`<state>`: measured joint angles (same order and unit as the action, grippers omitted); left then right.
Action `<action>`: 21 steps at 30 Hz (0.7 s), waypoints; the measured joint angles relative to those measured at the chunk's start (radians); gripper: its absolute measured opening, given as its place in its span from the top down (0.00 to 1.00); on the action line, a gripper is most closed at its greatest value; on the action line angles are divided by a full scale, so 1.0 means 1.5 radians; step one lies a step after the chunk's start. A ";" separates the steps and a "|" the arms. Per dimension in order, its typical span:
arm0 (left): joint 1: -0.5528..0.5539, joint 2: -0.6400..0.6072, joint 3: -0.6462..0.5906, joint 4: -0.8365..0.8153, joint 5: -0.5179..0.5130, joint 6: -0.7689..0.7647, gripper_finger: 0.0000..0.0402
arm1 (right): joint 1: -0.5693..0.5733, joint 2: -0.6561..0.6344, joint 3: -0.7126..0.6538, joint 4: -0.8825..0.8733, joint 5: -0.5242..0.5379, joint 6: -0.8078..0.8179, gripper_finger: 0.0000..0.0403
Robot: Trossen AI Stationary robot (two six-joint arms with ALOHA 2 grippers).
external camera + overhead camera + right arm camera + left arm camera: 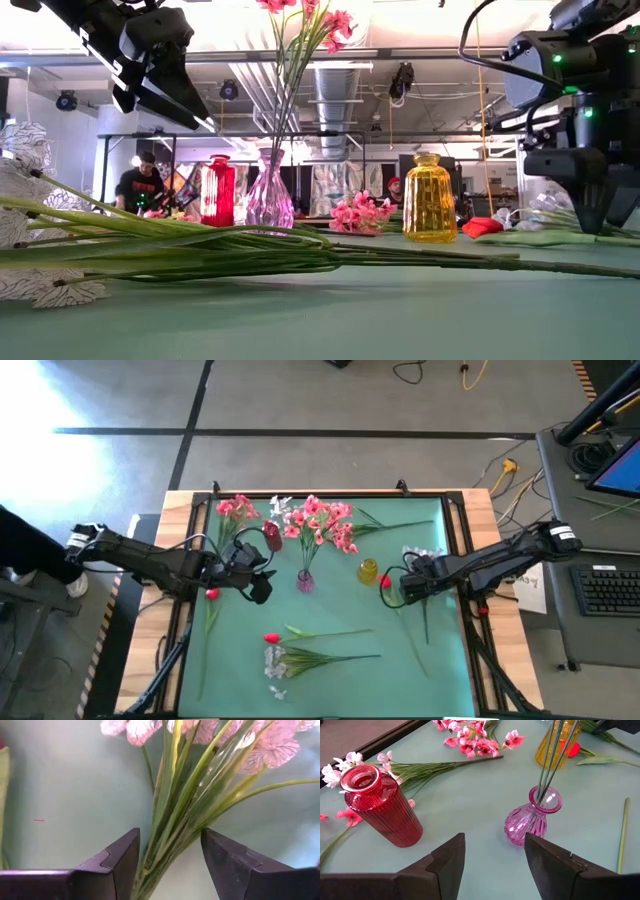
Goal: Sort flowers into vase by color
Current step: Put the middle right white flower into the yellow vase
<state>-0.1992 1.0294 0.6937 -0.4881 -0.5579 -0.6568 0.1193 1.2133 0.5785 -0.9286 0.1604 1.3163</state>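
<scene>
While left tool (492, 862) gapes, pink stems (551, 751) fill vase (532, 817).

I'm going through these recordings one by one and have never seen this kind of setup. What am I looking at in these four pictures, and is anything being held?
These are two dark robot arms working at a green table. One picture looks straight down on it, one looks level across the tabletop, and two come from cameras on the arms' wrists.

On the table stand a red vase, a pink vase already holding pink flowers, and a yellow vase. More flowers lie loose: a pink spray at the far edge, and a pale spray near the front.

The left gripper hangs open above the table, by the red and pink vases, holding nothing. The right gripper is open, its fingers on either side of the green stems of another pale spray, not yet closed on them.
</scene>
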 joint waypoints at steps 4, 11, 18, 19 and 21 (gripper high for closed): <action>0.000 0.000 0.000 0.001 0.000 -0.002 0.52 | 0.000 0.000 -0.011 0.014 0.000 0.000 0.50; 0.000 0.000 0.000 0.001 -0.003 -0.008 0.52 | 0.000 0.000 -0.018 0.020 0.000 -0.004 0.54; 0.000 0.000 0.000 0.001 -0.004 -0.009 0.52 | 0.000 0.000 -0.018 0.025 0.000 -0.008 0.72; 0.000 0.000 0.000 0.001 -0.004 -0.009 0.52 | 0.000 0.000 -0.018 0.025 0.000 -0.008 0.74; 0.000 0.000 0.000 0.001 -0.004 -0.009 0.52 | 0.000 0.000 -0.018 0.026 0.000 -0.008 0.79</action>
<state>-0.1989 1.0294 0.6937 -0.4866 -0.5644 -0.6701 0.1192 1.2133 0.5514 -0.8900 0.1604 1.3048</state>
